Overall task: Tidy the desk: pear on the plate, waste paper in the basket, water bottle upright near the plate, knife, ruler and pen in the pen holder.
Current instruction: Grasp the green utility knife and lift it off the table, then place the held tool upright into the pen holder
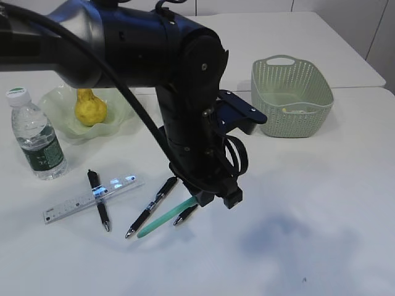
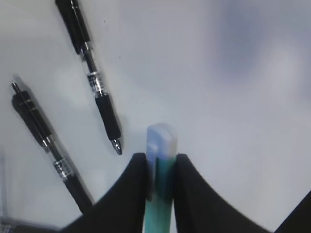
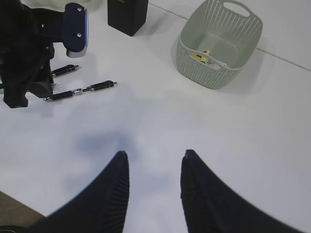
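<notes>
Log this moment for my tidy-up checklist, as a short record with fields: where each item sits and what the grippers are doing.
pear: on the plate, pear
water bottle: upright beside the plate
ruler: flat on the desk, a black pen across it
basket: holds something small, unclear what
pen holder: on the desk
left gripper: shut on the mint-green knife
right gripper: open, empty

The desk (image 1: pixel 321 209) is smooth matt white. At ten o'clock, the plate (image 1: pixel 58 102) looks like translucent glossy glass; the water bottle (image 1: pixel 37 139) is clear ribbed plastic. The basket (image 1: pixel 290 95) at two o'clock is matt perforated plastic. The ruler (image 1: pixel 89 197) is transparent plastic; the black pens (image 2: pixel 99 92) shine glossy.
</notes>
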{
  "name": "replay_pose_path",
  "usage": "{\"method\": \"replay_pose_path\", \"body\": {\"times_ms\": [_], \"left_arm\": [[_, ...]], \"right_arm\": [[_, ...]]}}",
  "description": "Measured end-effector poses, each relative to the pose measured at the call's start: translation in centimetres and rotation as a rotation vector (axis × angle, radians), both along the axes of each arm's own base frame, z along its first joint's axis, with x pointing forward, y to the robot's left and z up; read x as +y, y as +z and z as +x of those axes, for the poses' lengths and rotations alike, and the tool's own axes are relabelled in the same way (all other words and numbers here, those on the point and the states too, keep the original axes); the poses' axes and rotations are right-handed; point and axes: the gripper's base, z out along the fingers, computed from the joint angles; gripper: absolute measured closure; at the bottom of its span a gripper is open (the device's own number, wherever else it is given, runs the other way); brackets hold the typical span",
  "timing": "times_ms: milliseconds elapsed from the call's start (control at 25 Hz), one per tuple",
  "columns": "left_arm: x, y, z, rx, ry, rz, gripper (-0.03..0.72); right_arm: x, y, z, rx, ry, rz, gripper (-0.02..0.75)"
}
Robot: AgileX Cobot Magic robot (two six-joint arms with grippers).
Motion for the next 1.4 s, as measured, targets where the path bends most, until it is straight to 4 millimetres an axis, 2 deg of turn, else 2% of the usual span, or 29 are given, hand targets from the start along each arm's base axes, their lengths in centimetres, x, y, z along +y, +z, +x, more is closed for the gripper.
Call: {"method": "replay_pose_path", "body": {"times_ms": [440, 920, 1400], "left_arm": [[0.1, 0.9, 0.3, -0.036, 0.003, -0.035, 0.593], [2.8, 4.8, 3.0, -0.152, 0.110, -0.205, 0.594], [3.2, 5.4, 3.9, -0.201, 0.130, -0.250, 0.594]], "right_arm": [[0.0, 0.0, 0.0, -0.005, 0.000, 0.002, 0.438], [0.1, 0.1, 0.1, -0.013, 0.005, 0.016, 0.438], [0.2, 0.2, 0.1, -0.020, 0.007, 0.022, 0.438]]}}
